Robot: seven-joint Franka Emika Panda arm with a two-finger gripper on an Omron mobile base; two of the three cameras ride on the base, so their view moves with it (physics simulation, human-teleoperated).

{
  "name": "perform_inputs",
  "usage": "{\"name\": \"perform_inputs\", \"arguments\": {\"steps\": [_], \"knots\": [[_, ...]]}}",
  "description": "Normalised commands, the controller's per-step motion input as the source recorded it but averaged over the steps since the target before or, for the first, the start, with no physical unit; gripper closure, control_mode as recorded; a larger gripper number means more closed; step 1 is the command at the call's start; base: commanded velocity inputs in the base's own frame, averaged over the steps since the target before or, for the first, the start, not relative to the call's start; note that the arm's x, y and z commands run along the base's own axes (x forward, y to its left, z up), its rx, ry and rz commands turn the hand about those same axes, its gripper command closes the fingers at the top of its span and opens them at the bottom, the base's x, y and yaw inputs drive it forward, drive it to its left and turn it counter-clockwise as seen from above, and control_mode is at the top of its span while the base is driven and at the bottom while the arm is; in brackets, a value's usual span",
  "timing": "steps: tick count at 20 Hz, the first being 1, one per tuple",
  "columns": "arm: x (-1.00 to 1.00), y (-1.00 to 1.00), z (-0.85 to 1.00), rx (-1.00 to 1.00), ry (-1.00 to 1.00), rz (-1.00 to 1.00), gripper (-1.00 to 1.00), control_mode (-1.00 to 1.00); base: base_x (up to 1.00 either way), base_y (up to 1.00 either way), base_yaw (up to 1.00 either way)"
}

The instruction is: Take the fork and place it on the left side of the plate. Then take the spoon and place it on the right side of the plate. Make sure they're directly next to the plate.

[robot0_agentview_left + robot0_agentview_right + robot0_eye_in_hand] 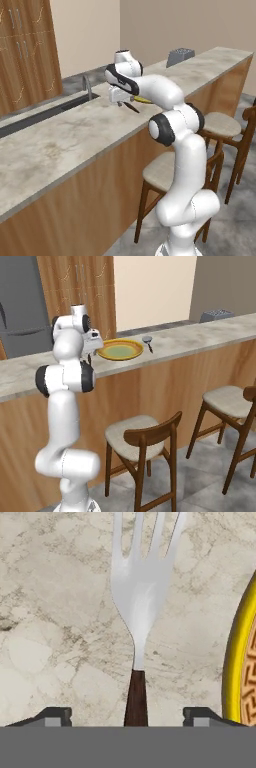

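The fork [140, 597] lies flat on the marble counter, silver tines pointing away from the hand and its dark handle [136, 699] running back between my fingertips. My gripper [127, 717] is open, one finger on each side of the handle and neither touching it. The yellow plate [235, 662] shows its rim just right of the fork. From the right base view the plate [120, 349] sits on the counter with the spoon [148, 342] on its right, and my gripper [91, 357] hangs at its left edge. In the left base view the gripper [120, 99] stands over the fork [131, 106].
A sink [45, 112] with a faucet [87, 86] is set into the counter left of the hand. A grey toaster [217, 315] stands at the far right end. Wooden stools [137, 438] line the front of the counter [60, 145].
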Motion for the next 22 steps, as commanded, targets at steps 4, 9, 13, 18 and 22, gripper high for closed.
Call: {"name": "perform_inputs", "arguments": {"steps": [4, 9, 13, 18, 22], "knots": [[-0.46, -0.08, 0.2, 0.08, -0.02, 0.0, -1.0, -1.0, 0.0, 0.0, 0.0], [-0.63, -0.09, 0.24, 0.09, -0.07, 0.0, -1.0, -1.0, 0.0, 0.0, 0.0], [-0.75, -0.11, 0.28, 0.1, -0.09, 0.0, -1.0, -1.0, 0.0, 0.0, 0.0], [-0.83, -0.11, 0.26, 0.08, -0.11, 0.0, -1.0, -1.0, 0.0, 0.0, 0.0], [-0.87, -0.11, 0.17, 0.05, -0.13, 0.0, -1.0, -1.0, 0.0, 0.0, 0.0]]}}
